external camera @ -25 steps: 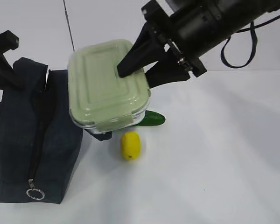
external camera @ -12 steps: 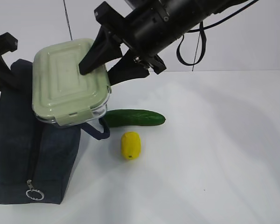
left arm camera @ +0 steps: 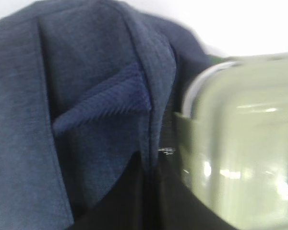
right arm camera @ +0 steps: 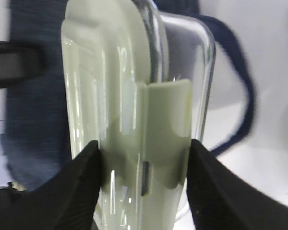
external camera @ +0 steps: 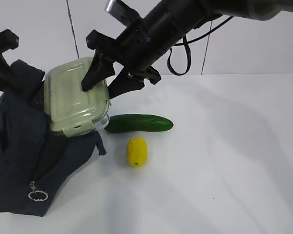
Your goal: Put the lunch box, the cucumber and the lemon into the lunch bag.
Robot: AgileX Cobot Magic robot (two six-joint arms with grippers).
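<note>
Two grippers at work on my bench [external camera: 244,161], one on the bag, one on the box.

Largest first: I see the navy lunch bag [external camera: 19,161] slumped at the left with its top gaping, the ring pull [external camera: 37,195] near its front end. My left gripper [external camera: 2,58] is closed tight at the bag's upper rear edge, apparently pinching fabric. My right gripper [external camera: 105,78] has its jaws partly open, clamped across the lunch box [external camera: 75,102], which tilts over the bag's opening, its lower end in the mouth. The cucumber [external camera: 139,123] lies on the bench just right of the bag, the lemon [external camera: 136,151] near it in front, apart.
</note>
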